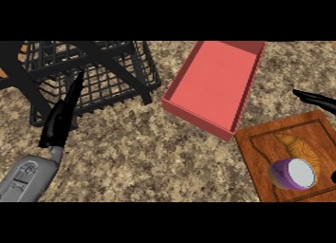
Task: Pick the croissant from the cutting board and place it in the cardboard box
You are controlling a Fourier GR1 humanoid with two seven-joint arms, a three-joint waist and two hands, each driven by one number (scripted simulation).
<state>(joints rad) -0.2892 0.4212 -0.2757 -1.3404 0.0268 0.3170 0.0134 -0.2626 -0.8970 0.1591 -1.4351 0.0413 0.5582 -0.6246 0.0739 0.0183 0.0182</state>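
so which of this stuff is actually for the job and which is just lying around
For the job:
- wooden cutting board
- red open box
- right hand, at the right edge

Just lying about:
- black wire basket
- purple cup or can with a white top on the board
- left hand, resting by the basket

No croissant can be made out.

The robot's left forearm [20, 182] is a smooth, rounded light-grey shell with faint recessed panel outlines and a small oval marking on its upper face, narrowing to a short silver-grey wrist stub just below the hand. The left hand [59, 124] is glossy black throughout, long and slim, its surface catching pale highlights along the edges. Of the right hand [325, 102] only glossy black, tapering finger shapes show, with no grey forearm visible beside them.
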